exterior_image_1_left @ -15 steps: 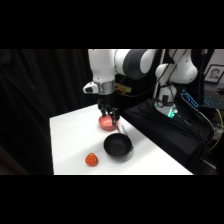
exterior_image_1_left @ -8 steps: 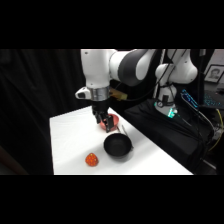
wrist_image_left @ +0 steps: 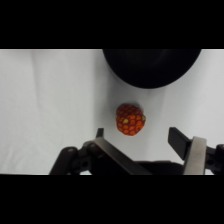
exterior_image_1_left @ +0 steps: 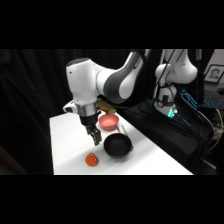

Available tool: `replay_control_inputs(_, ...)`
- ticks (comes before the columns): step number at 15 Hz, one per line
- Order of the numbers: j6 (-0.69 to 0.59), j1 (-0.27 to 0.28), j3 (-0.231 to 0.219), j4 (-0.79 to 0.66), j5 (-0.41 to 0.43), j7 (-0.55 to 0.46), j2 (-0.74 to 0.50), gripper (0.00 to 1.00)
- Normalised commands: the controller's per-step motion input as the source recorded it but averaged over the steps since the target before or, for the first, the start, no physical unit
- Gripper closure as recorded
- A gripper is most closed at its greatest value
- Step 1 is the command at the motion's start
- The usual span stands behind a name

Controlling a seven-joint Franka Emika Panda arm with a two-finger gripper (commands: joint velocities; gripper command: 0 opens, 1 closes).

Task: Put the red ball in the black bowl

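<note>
Red ball [exterior_image_1_left: 91, 159]: lies on the white tabletop [exterior_image_1_left: 67, 145] near its front edge, just left of the black bowl and apart from it; in the wrist view [wrist_image_left: 130, 119] its red-orange surface shows small yellow speckles.
Black bowl [exterior_image_1_left: 117, 145]: sits upright on the tabletop, right of the ball; in the wrist view [wrist_image_left: 150, 67] its dark round body fills the top of the picture, above the ball, with a strip of white between them.
Pink-red bowl [exterior_image_1_left: 108, 121]: stands behind the black bowl, close to it, farther from the front edge.
Pincer [exterior_image_1_left: 95, 138]: hangs from the white arm [exterior_image_1_left: 95, 85] above the tabletop, over the spot between the ball and the pink-red bowl, clear of the ball.
Pincer state [wrist_image_left: 142, 140]: fingers apart, holding nothing; in the wrist view one finger [wrist_image_left: 99, 134] shows left of the ball and the other lower right of it.
Ball and pincer: the ball lies just beyond the fingertips, untouched.
Background: dark cloth behind the tabletop; the arm's base with a small green light stands at upper right.
</note>
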Motion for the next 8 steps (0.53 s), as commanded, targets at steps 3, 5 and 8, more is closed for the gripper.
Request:
replay_control_inputs(3, 0.13, 0.01, -0.032, 0.42, 0.069, 0.07, 0.44, 0.0)
replay_control_inputs(5, 0.08, 0.004, -0.02, 0.41, 0.099, 0.06, 0.38, 0.0)
replay_control_inputs(8, 0.05, 0.007, -0.016, 0.38, 0.107, 0.05, 0.34, 0.0)
